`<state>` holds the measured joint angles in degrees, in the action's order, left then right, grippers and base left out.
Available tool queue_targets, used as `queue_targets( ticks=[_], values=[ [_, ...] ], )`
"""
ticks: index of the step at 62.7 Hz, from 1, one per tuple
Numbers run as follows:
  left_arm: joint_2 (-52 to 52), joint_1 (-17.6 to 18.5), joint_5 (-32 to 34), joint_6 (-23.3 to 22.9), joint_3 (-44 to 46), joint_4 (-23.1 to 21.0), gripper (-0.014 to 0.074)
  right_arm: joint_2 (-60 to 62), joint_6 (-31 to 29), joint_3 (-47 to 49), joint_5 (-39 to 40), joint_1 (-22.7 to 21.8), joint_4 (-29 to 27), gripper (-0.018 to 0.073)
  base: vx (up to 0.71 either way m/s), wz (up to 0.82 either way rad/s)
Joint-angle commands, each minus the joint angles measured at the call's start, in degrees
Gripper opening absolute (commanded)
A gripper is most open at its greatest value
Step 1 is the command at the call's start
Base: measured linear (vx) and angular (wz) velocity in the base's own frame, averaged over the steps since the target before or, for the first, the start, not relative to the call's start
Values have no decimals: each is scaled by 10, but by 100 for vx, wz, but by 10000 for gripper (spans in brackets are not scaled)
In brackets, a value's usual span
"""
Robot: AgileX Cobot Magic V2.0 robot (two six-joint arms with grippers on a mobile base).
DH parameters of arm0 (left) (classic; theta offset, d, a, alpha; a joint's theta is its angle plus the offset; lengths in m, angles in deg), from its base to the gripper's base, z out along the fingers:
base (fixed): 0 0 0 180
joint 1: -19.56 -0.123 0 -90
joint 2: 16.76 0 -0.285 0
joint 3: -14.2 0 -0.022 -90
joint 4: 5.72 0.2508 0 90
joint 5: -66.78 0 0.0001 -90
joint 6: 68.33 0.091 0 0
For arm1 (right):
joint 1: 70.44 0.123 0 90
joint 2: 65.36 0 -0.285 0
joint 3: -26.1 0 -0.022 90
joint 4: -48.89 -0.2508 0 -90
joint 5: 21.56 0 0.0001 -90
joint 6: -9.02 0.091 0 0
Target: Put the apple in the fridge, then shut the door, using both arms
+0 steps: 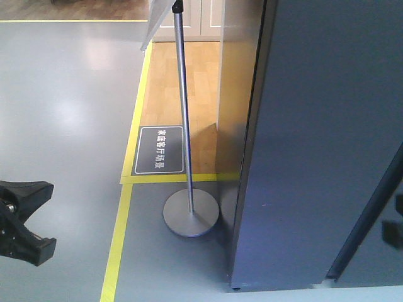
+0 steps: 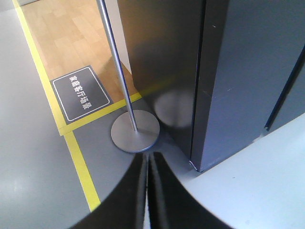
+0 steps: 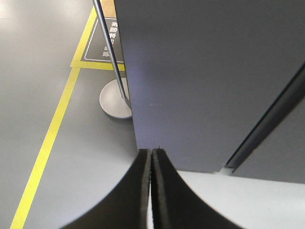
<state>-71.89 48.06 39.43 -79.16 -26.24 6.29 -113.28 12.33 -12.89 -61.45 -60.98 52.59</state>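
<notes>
The apple shows in none of the three views, so where it lies cannot be told. The fridge [image 1: 321, 145] does show — a tall dark grey face, upright, its long axis running floor to ceiling. Whether its door [image 3: 209, 81] is fully shut cannot be settled; no white interior shows anywhere, so it looks closed or nearly so.

From the right gripper [image 3: 151, 157] the door face lies straight ahead and close, the fingertips aimed at its lower part just above the pale floor. This gripper's fingers [image 3: 143, 191] are pressed together with only a hairline seam, and nothing is between them.

From the left gripper [image 2: 147, 160] the fridge's corner lies ahead and to the right, with the round base of a sign stand [image 2: 135, 133] directly ahead, farther off than that corner. Its fingers [image 2: 164, 195] are likewise closed on nothing.

By my reading the right arm is the nearer one to the door — the better placed for a push or a pull on it.

Yellow floor tape [image 1: 116, 251] and a dark floor sign [image 1: 160, 150] lie off to the left.
</notes>
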Motion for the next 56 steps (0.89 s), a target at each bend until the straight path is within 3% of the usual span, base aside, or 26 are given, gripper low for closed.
queue_targets(
  ticks=[1, 23, 56],
  values=[
    [3, 0, 37, -6, 14, 3, -6, 53, -2, -8, -3, 1, -1, -6, 0, 0],
    [3, 0, 37, -6, 14, 3, -6, 181, -5, -44, -56, 1, -25, -6, 0, 0],
    [6, 0, 39, -6, 11, 3, -6, 188, -4, -44, -56, 1, -31, -6, 0, 0]
  ],
)
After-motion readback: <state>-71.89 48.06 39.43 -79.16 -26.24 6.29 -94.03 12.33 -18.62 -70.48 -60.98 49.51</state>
